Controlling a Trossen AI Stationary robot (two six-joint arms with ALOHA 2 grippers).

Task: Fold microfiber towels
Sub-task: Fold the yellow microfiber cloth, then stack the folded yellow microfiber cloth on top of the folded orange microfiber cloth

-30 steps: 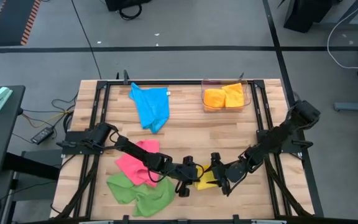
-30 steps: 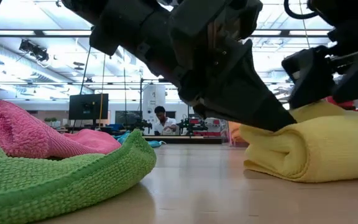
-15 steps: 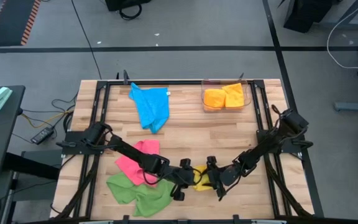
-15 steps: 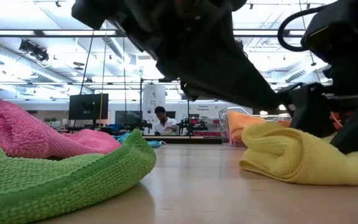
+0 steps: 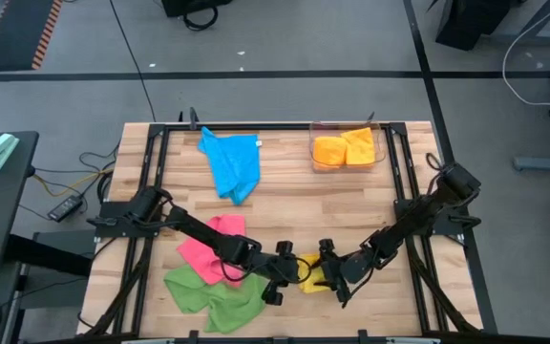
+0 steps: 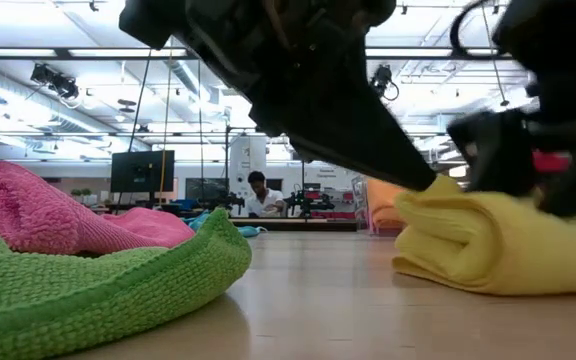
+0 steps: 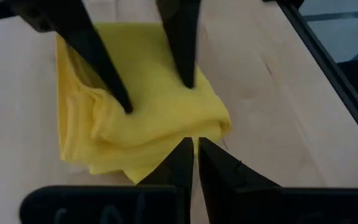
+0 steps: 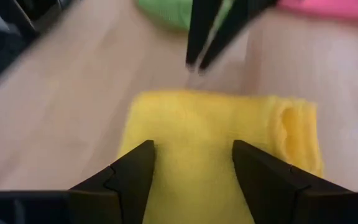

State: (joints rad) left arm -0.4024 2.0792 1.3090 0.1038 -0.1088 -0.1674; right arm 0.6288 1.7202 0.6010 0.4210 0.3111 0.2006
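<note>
Presently, on your tabletop (image 5: 285, 205): one yellow towel (image 5: 311, 274), folded into a thick bundle, lying near the front edge at centre, between both arms. Your right pincer (image 8: 192, 163) stands over it with its jaws spread wide and both tips pressing down on the cloth from above, a placement that looks meant to pin the fold flat rather than lift it; nothing is gripped between those jaws. Your left pincer (image 7: 195, 144) sits at the bundle's left edge with its fingers almost together, only a thin slit between them, and whether a lip of yellow cloth is caught there you cannot tell from these views; judged by position, it is at the seam where a last fold would be tucked or released. Remaining stock: pink towel (image 5: 208, 250) and green towel (image 5: 213, 296), both crumpled, at front left, touching each other; blue towel (image 5: 232, 162), loosely spread, at the far side left of centre. Finished goods: orange towels (image 5: 344, 148) folded inside the clear bin (image 5: 377, 143) at far right, likely the yellow one's destination.
</note>
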